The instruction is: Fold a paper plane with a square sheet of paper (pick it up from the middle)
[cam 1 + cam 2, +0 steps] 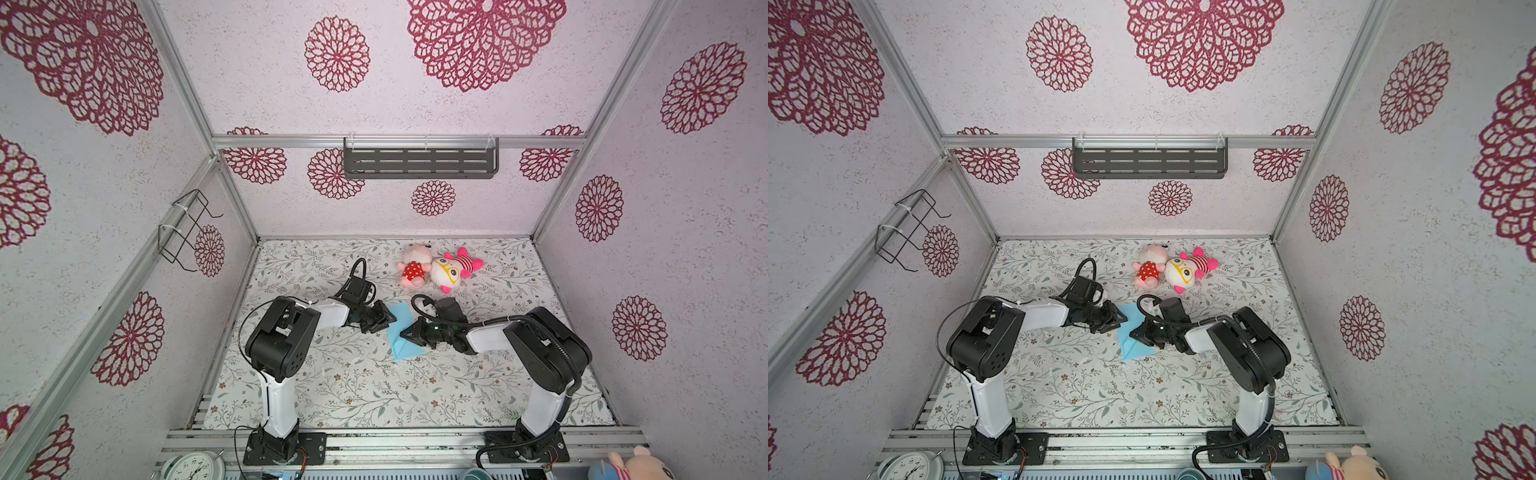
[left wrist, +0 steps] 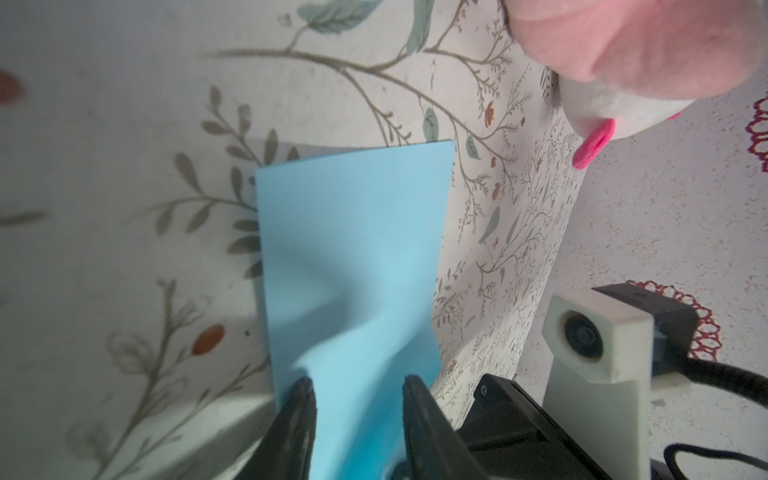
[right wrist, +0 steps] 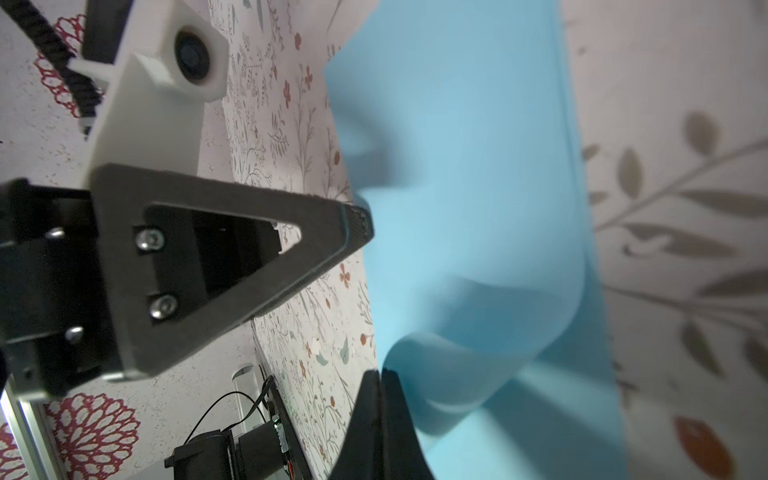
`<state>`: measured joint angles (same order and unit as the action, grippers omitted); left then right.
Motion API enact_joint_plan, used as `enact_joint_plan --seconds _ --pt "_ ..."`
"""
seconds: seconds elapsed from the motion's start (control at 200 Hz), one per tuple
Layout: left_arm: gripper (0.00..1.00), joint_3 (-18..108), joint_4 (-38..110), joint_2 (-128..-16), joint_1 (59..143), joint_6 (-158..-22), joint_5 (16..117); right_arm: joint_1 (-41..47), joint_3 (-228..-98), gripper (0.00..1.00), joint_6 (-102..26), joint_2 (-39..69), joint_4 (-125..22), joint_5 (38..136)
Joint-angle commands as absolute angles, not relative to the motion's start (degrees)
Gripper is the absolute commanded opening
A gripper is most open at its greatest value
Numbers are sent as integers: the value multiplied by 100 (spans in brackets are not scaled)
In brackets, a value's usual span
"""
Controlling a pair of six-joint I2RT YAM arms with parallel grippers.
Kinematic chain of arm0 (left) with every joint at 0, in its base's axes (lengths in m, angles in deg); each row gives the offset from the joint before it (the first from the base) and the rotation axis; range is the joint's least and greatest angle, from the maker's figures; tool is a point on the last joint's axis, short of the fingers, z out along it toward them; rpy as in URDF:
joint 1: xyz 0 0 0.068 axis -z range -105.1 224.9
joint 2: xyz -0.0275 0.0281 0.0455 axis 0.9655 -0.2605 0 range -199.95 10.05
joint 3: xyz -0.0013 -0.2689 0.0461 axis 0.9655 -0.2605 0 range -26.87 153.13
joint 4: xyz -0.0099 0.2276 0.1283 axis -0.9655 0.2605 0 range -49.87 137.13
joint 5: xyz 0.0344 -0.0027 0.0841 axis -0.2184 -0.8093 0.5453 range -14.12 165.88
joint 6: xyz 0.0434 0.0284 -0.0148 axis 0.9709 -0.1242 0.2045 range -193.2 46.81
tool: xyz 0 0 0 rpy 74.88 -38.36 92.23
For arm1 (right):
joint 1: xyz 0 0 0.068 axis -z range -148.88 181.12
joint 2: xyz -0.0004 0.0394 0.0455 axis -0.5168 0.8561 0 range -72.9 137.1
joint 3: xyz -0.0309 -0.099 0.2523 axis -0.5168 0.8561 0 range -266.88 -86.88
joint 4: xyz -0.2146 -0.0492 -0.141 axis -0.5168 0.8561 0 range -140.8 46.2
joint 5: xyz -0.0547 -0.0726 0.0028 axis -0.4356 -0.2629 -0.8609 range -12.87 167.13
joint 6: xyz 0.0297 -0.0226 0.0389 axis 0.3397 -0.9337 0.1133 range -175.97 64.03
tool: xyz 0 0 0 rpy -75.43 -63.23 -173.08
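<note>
Floral table (image 1: 374,399) bears plush toys (image 1: 446,272) and blue paper (image 1: 405,351)

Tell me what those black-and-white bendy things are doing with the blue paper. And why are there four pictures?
Those are two robot arms, fixed at the front of the table. Each ends in a gripper, a pincher with two fingers. Two pictures look down from above, side by side like two eyes. The other two come from small cameras on the arms' wrists, so they show the paper very close up. On the flowery tablecloth lie a light-blue sheet of paper and, further back, two pink plush toys. The right gripper is shut, pinching the paper so it bulges. The left gripper is open, with paper between its fingers. They are meant to fold it into a plane.
</note>
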<state>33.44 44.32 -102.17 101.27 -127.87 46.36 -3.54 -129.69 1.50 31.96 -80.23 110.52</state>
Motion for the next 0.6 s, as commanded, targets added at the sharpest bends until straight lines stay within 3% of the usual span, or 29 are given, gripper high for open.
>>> enact_joint_plan --seconds 0.0,0.595 --pt "38 3122 5075 -10601 10148 -12734 5275 -419 -13122 5 46 3249 -8253 10976" --pt "34 3096 5088 -10605 10152 -12734 5307 -461 -13198 7 -158 3361 -7888 10578"
